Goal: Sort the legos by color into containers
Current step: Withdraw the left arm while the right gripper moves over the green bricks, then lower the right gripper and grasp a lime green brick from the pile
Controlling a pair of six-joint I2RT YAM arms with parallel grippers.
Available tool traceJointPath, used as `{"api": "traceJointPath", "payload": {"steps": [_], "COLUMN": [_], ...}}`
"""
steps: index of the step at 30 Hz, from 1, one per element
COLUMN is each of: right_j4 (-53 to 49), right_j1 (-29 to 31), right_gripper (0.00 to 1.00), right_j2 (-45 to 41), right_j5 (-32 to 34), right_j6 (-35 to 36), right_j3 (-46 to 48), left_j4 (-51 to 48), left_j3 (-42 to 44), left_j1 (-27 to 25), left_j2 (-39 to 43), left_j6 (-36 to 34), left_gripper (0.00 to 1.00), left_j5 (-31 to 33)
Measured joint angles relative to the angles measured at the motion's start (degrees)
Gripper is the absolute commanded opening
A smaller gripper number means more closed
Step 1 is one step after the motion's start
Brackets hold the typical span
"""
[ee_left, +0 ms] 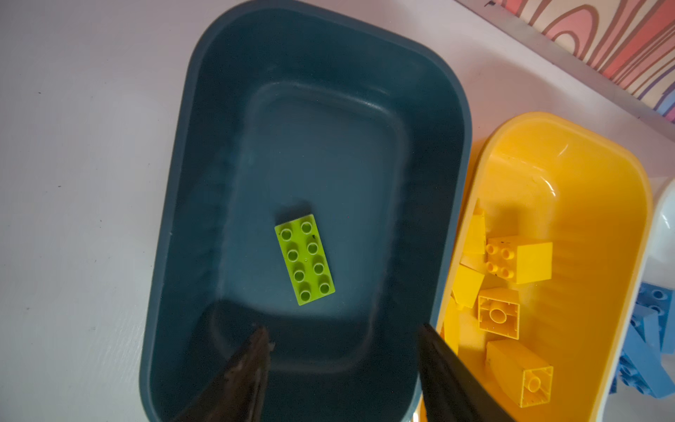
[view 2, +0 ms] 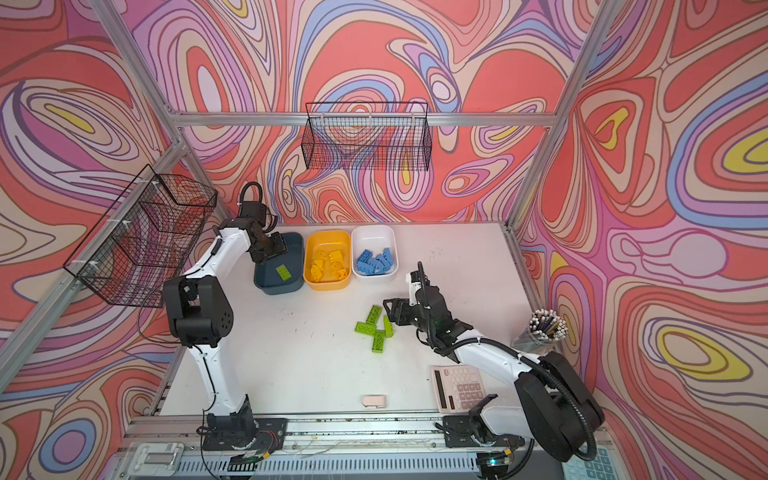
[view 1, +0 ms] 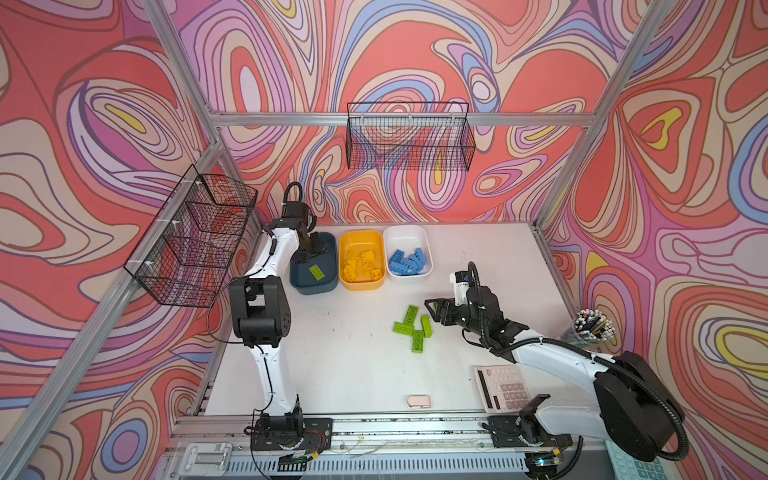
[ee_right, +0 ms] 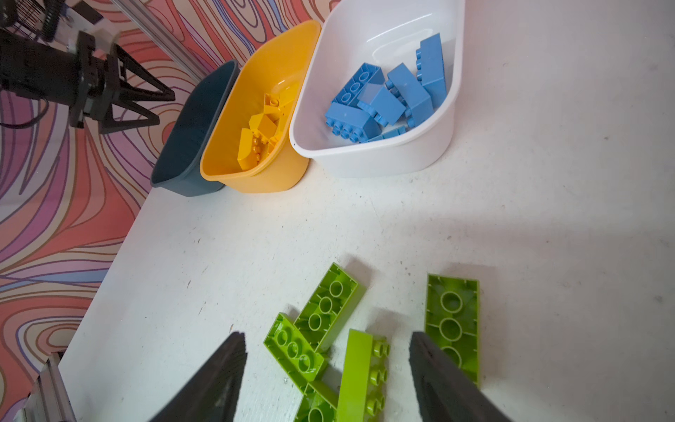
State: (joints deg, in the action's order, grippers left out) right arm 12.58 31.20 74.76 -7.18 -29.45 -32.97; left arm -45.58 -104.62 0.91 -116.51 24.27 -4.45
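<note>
A lime green lego (ee_left: 305,259) lies studs up on the floor of the dark teal container (ee_left: 190,182), also seen in both top views (view 1: 316,272) (view 2: 283,272). My left gripper (ee_left: 343,332) hangs open above that container (view 1: 313,286), holding nothing. Several yellow legos (view 1: 362,264) fill the yellow-orange container (view 1: 360,286), and several blue legos (view 1: 409,261) lie in the white container (view 1: 409,277). Several green legos (view 1: 411,328) lie clustered mid-table. My right gripper (ee_right: 327,339) stands open just over them (ee_right: 359,372), a brick on edge beyond its fingers, untouched.
A pink calculator (view 1: 500,388) lies at the front right, close to the right arm. A cup of pens (view 1: 592,326) stands at the right edge. A small pink object (view 1: 419,401) sits near the front edge. Black wire baskets (view 1: 409,137) (view 1: 195,241) hang on the frame.
</note>
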Motion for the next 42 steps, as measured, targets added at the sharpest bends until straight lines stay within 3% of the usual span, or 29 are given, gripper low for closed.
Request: {"api": "traceJointPath", "payload": {"steps": [4, 11, 14, 20, 28, 35, 42], "right_j4": [-3.7, -13.4, -17.3, -23.1, -26.9, -28.5, -30.1], "right_j1": [0.1, 2.7, 4.8, 8.4, 10.2, 10.6, 11.6], "right_gripper": [0.74, 0.71, 0.66, 0.59, 0.47, 0.24, 0.17], "right_j2": [1.4, 5.3, 7.4, 13.2, 19.6, 21.9, 21.9], "right_j5": [-0.2, 3.9, 6.5, 11.5, 15.7, 17.3, 18.4], "right_j6": [0.7, 3.7, 4.5, 4.2, 2.1, 0.7, 0.2], "right_j3": [-2.8, -10.7, -12.9, -16.2, -17.4, -19.0, -20.5], "left_j4": [1.1, 5.6, 7.6, 8.1, 8.5, 9.5, 10.3], "left_j3": [3.3, 15.4, 21.5, 33.1, 41.8, 44.9, 45.7], "left_j1": [-0.2, -5.5, -8.3, -8.8, -8.9, -8.9, -8.9], "left_j2": [5.9, 27.8, 36.4, 48.0, 57.4, 58.8, 61.2], "left_j6": [0.1, -0.1, -0.2, -0.3, -0.7, -1.4, -1.4], "left_gripper": [0.70, 0.71, 0.70, 0.70, 0.70, 0.69, 0.69], "left_j5": [-1.0, -1.8, -2.9, -4.1, -5.7, -6.7, -7.4]}}
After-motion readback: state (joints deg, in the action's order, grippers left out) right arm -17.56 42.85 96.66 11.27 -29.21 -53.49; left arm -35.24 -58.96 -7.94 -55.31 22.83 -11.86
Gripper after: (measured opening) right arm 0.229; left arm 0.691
